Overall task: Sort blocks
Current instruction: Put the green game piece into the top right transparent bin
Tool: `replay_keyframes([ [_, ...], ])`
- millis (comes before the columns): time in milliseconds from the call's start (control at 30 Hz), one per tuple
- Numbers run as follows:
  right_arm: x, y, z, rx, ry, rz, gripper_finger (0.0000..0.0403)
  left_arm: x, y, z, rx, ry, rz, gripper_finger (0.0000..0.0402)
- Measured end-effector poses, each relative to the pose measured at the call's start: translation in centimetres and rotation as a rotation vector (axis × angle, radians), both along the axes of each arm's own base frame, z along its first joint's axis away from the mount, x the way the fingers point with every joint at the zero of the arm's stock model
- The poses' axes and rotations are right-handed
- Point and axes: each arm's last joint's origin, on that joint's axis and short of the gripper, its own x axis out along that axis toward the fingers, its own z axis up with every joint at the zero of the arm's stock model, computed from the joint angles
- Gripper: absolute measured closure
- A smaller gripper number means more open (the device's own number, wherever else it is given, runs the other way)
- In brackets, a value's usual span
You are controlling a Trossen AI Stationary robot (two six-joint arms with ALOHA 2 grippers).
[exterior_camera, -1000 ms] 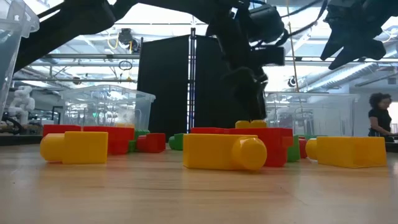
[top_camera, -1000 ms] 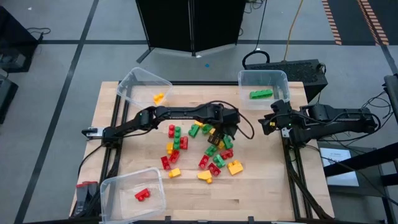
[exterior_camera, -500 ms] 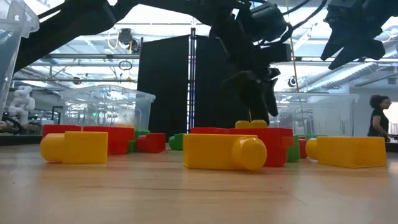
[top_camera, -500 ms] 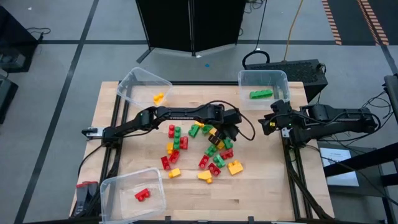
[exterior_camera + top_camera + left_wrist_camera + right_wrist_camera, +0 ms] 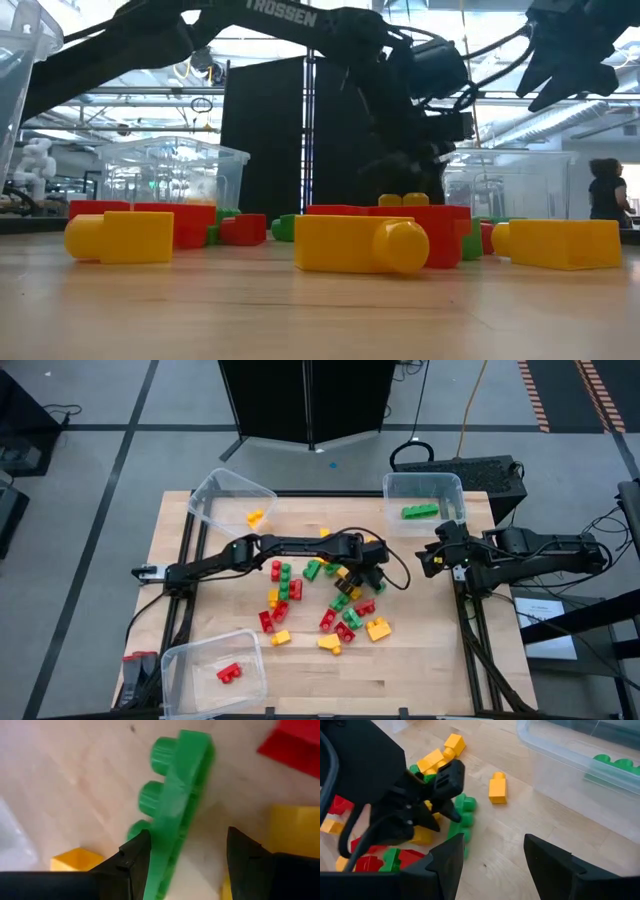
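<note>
A pile of red, yellow and green blocks [image 5: 310, 600] lies on the middle of the wooden table [image 5: 430, 650]. My left gripper [image 5: 372, 576] is down at the pile's right side, open. Its fingers [image 5: 137, 852] stand on either side of a long green block [image 5: 175, 815] that lies on its side on the wood. The right wrist view shows this block [image 5: 464, 807] under the left gripper too. My right gripper [image 5: 428, 558] hangs open with nothing between its fingers, above the table's right edge. My left gripper straddles the green block near one end [image 5: 165, 870], coming from above at a slant. One finger stands right beside the studded side and the other is apart from the block. I cannot tell whether the near finger touches it.
Three clear bins stand at the table's corners: far left [image 5: 215, 490] with a yellow block, far right [image 5: 445, 485] with a green block, near left [image 5: 190, 660] with a red block. A lone yellow block [image 5: 497, 787] lies between the pile and the far right bin.
My left gripper has sunk onto the right side of the pile and rolled about its own axis, and its fingers now stand either side of the green block. The blocks have not moved.
</note>
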Motion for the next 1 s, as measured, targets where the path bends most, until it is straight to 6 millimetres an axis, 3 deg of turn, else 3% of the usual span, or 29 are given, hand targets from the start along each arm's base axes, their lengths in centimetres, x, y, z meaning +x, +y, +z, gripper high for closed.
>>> replay_keyframes([
  [600, 0.1, 0.1, 0.0, 0.017, -0.010, 0.017, 0.0202, 0.6, 0.2, -0.2, 0.091, -0.065, 0.233, 0.0239],
  [833, 0.1, 0.1, 0.0, 0.003, -0.001, 0.033, 0.0202, 0.6, 0.2, 2.0, 0.082, -0.136, 0.259, 0.0240],
  [1000, 0.1, 0.1, 0.0, 0.003, 0.000, 0.035, 0.0202, 0.4, 1.6, 1.8, 0.007, -0.125, 0.239, 0.0240],
])
